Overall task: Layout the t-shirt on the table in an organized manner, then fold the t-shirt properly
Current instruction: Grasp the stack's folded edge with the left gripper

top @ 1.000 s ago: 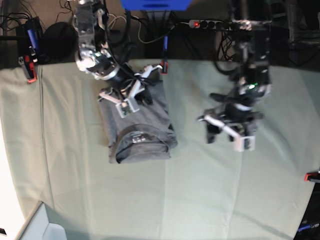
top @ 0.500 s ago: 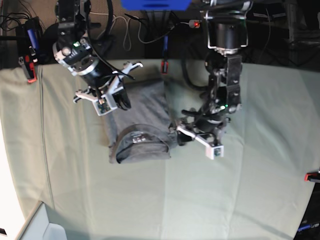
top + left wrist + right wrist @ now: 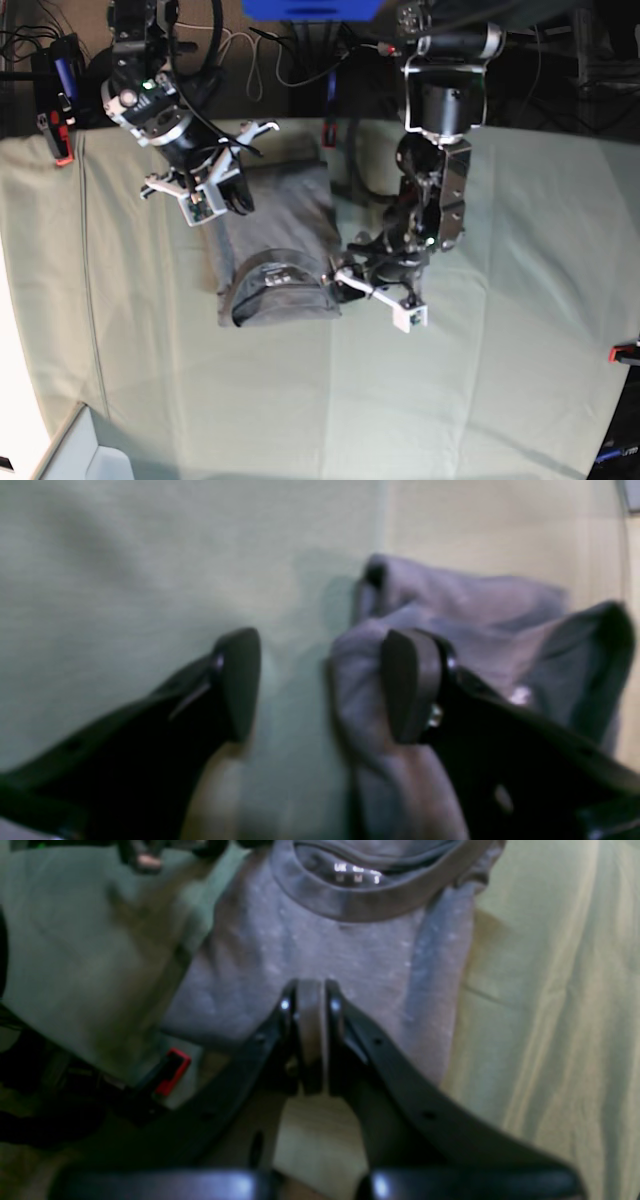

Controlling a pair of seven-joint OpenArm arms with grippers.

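The dark grey t-shirt (image 3: 285, 225) lies folded into a narrow bundle on the pale green table (image 3: 480, 400), its ribbed collar (image 3: 360, 905) at the near end. My left gripper (image 3: 378, 297) stands open at the bundle's near right corner. In the left wrist view, the left gripper (image 3: 325, 685) straddles the t-shirt's (image 3: 450, 610) edge, one finger (image 3: 410, 690) over the fabric and the other over bare cloth. My right gripper (image 3: 238, 197) is shut over the shirt's far left part. In the right wrist view, the right gripper (image 3: 310, 1005) has its pads pressed together above the t-shirt (image 3: 310, 950), with no fabric seen between them.
Red clamps (image 3: 60, 140) (image 3: 325, 135) (image 3: 625, 350) grip the table cloth's edges, one red clamp (image 3: 170, 1072) close to my right gripper. Cables and a power strip (image 3: 430, 47) run behind the table. A pale box corner (image 3: 90, 455) sits at the near left.
My left arm swung across the table to the shirt's near right corner, its jaws still open. My right arm moved away from the shirt's middle, staying shut.
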